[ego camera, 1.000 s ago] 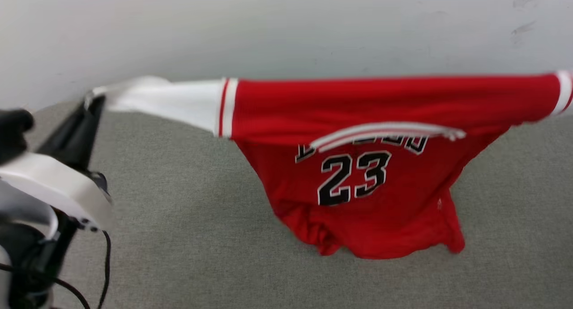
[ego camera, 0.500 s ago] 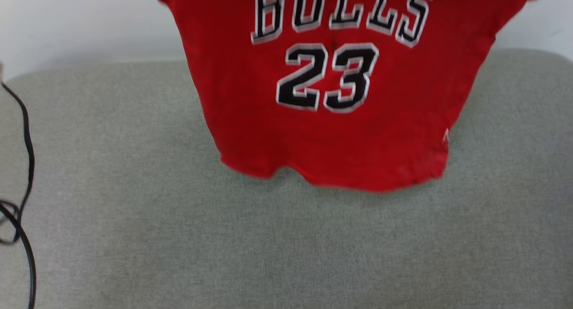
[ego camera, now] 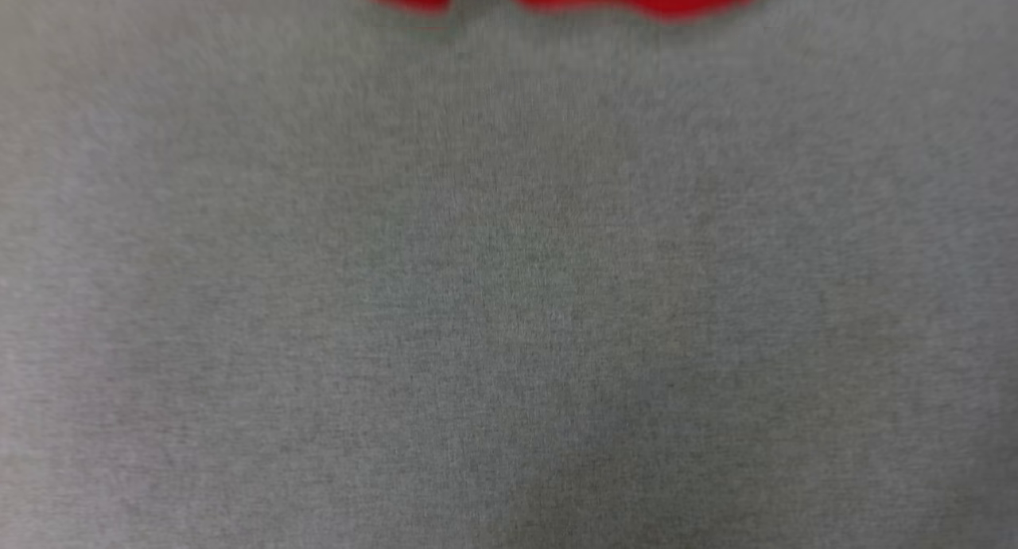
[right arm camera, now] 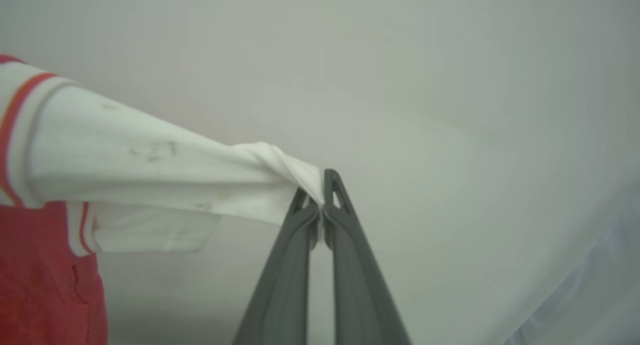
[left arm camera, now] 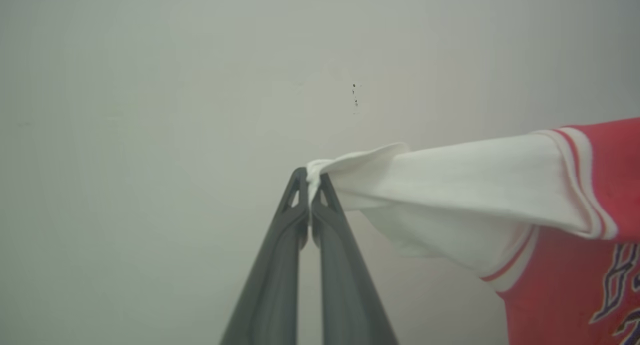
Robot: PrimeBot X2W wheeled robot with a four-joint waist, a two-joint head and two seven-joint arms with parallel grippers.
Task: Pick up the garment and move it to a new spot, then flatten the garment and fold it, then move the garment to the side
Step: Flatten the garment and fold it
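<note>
garment (left arm camera: 450,185) hangs spread in the air, left fingers (left arm camera: 272,285) and right fingers (right arm camera: 282,285) each clamped on 1 white sleeve tip, apparently keeping its hem off the grey surface (ego camera: 509,294) for carrying.

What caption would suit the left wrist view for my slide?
Left pincer, shut on the white short sleeve of the red jersey garment, holds it stretched before a pale wall.
</note>
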